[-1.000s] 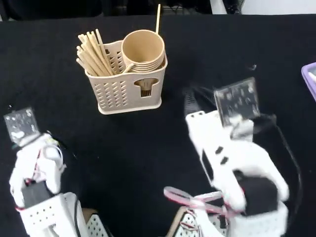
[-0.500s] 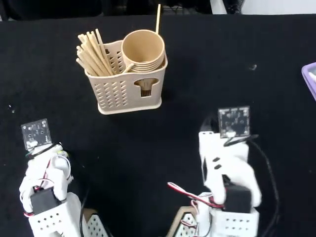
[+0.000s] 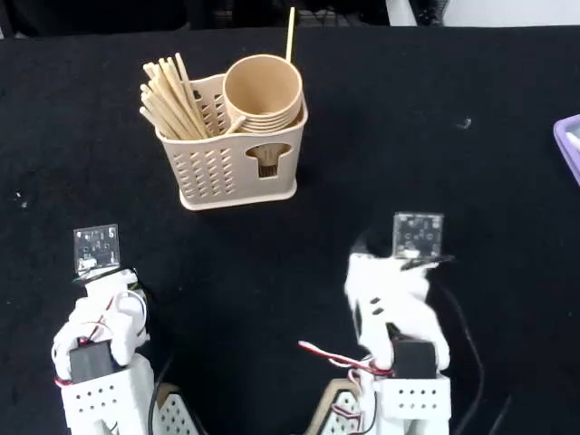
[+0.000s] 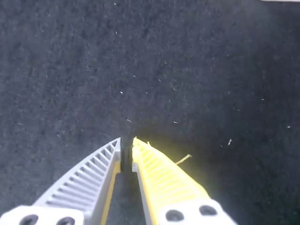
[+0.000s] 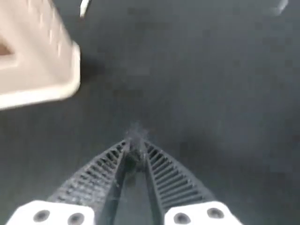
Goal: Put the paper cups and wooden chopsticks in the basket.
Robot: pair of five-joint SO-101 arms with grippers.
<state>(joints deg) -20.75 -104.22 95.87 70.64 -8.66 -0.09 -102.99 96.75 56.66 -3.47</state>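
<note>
A beige perforated basket (image 3: 237, 168) stands at the back of the black table. A stack of paper cups (image 3: 263, 91) sits in its right half, and a bundle of wooden chopsticks (image 3: 172, 98) leans in its left half. One more chopstick (image 3: 290, 34) sticks up behind the cups. Both arms are folded back near the front edge. My left gripper (image 4: 126, 143) is slightly open over bare black cloth with nothing in it. My right gripper (image 5: 135, 140) is shut and empty, with the basket's corner (image 5: 44, 70) a short way ahead of it.
A purple object (image 3: 569, 145) pokes in at the right edge of the table. A small speck (image 3: 464, 122) lies on the cloth to the right of the basket. Black cloth stretches between the arms and the basket.
Both arms have drawn back toward the front edge and folded down. The right arm pulled in from the middle of the table. The basket and its contents have not moved.
</note>
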